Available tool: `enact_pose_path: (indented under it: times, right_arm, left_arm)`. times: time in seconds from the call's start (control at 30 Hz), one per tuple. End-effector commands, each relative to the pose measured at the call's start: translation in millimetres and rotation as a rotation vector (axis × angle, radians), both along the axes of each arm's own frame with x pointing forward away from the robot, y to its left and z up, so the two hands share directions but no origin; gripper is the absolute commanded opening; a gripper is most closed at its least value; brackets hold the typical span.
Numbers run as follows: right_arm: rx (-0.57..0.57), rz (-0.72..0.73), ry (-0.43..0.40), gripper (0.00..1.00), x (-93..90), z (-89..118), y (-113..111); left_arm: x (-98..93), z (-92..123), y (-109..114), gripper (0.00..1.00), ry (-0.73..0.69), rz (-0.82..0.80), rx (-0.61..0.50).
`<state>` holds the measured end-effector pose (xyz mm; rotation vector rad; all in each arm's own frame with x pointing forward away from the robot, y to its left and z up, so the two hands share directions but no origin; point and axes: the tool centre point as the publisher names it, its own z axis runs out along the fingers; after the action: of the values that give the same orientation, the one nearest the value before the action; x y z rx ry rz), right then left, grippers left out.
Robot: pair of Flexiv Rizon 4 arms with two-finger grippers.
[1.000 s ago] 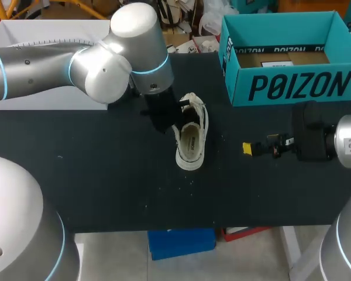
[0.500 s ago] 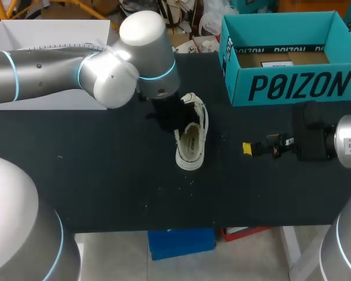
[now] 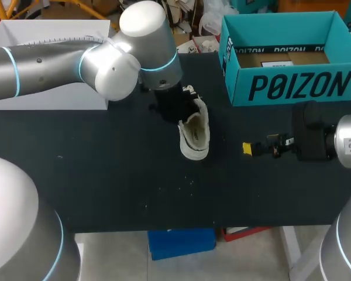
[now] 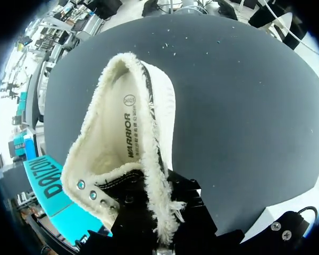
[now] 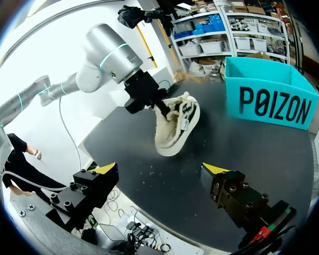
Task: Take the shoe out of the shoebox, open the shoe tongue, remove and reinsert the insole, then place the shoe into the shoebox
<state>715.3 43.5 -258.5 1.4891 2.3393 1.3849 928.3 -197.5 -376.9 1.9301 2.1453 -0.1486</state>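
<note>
**Over the middle of the table, the shoe hangs tilted from the left gripper**

Near the table's (image 3: pixel 105 175) centre, well apart from the teal shoebox (image 3: pixel 286 58), the white shoe (image 3: pixel 194 136) is clamped at its laced front edge by the left gripper (image 3: pixel 175 108). The right wrist view shows it tipped up, heel lowest. Whether the heel touches the tabletop I cannot tell.

In the left wrist view the dark fingers close on the fleecy collar (image 4: pixel 158 204) from both sides, and they are black right to the tips. The insole (image 4: pixel 128 133) lies flat inside the shoe.

The right gripper (image 5: pixel 159 169) hovers over the table's right side with its fingers wide apart and nothing between them.

The shoe looks light, with soft, floppy canvas walls and a stiffer rubber sole. The fluffy lining probably compresses and may slip under a pinch. A firmer hold would likely be across the sole or heel counter, leaving the mouth free for reaching the insole.
</note>
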Motion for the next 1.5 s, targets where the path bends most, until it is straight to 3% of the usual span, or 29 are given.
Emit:
enact_pose_path:
  times: [0.03,0.47,0.77,0.97,1.5]
  right_arm:
    - [0.000,-0.002,0.000,1.00,0.0,-0.5,1.2]
    - [0.000,-0.002,0.000,1.00,0.0,-0.5,1.2]
    - [0.000,-0.002,0.000,1.00,0.0,-0.5,1.2]
    - [0.000,-0.002,0.000,1.00,0.0,-0.5,1.2]
    - [0.000,-0.002,0.000,1.00,0.0,-0.5,1.2]
  left_arm:
    - [-6.9,57.6,23.1,0.00,-0.030,0.008,-0.001]
    - [20.5,194.4,92.4,0.00,-0.169,0.184,-0.054]
    - [22.9,252.5,110.2,0.00,-0.223,0.226,-0.124]
    - [31.0,260.5,132.1,0.00,-0.196,0.354,-0.151]
    - [57.4,234.2,280.0,0.00,-0.167,0.913,-0.160]
